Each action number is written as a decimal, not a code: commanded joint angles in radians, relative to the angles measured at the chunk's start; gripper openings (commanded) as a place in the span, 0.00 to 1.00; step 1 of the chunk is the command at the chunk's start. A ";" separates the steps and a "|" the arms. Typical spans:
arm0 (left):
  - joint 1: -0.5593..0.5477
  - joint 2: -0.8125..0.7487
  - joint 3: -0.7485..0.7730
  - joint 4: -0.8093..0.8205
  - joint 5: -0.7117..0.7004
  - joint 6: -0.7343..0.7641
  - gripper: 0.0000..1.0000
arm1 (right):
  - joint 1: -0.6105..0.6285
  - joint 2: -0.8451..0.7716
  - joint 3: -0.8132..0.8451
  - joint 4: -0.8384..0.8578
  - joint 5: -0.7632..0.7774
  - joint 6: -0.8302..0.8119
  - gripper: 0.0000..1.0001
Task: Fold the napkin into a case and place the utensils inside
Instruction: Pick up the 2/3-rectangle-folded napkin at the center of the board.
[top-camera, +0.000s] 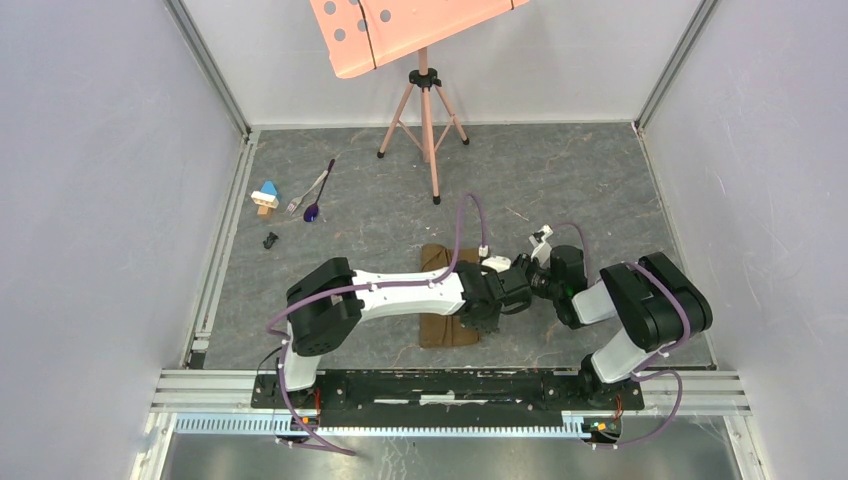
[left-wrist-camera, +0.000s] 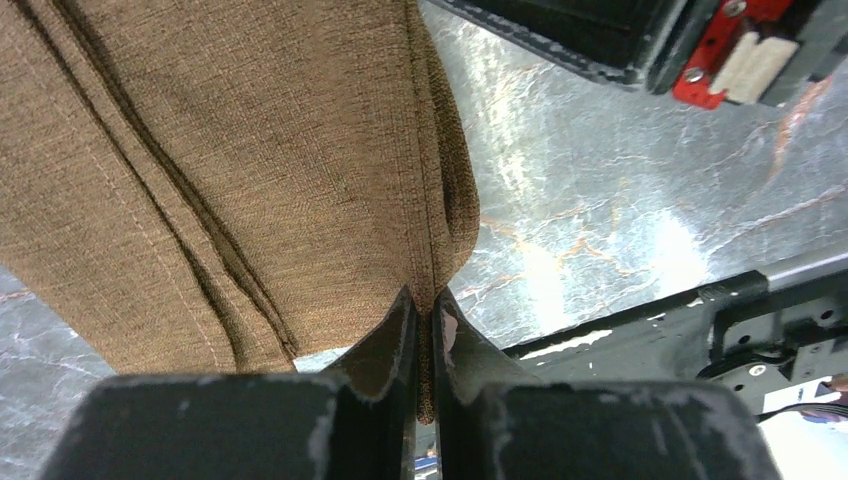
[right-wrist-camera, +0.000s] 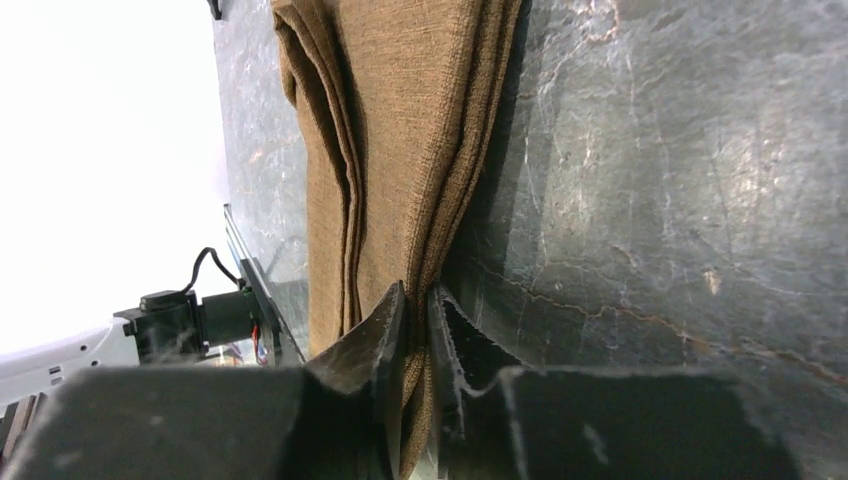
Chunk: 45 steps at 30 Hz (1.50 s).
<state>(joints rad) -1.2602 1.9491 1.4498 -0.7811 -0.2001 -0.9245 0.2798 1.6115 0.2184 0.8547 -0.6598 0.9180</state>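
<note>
Wrist views: left hand and right hand each pinch an edge of the folded napkin, mid desk (top view mostly blocked); right grip looks thin, so an uneven pull could slip layers and undo the folds.

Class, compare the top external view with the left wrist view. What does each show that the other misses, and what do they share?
Only the top external view shows the fork and spoon lying far left beside a toy block, and a pink music stand at the back. Only the left wrist view shows the left claw shut on a folded edge of the napkin, plus its weave and layered folds. Both show the olive-brown napkin lying folded on the grey marbled table.
</note>
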 joint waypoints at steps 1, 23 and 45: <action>0.011 -0.047 0.002 0.084 0.052 0.037 0.11 | 0.004 -0.001 0.036 0.010 0.026 -0.049 0.09; 0.537 -0.467 -0.620 0.762 0.358 0.023 0.33 | 0.008 0.101 0.289 -0.316 -0.007 -0.430 0.00; 0.617 -0.125 -0.669 1.015 0.360 -0.024 0.10 | 0.233 -0.063 0.567 -0.783 0.418 -0.520 0.00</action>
<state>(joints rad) -0.6453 1.7786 0.8291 0.1829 0.1699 -0.9062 0.4587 1.6135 0.7063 0.1604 -0.3893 0.4114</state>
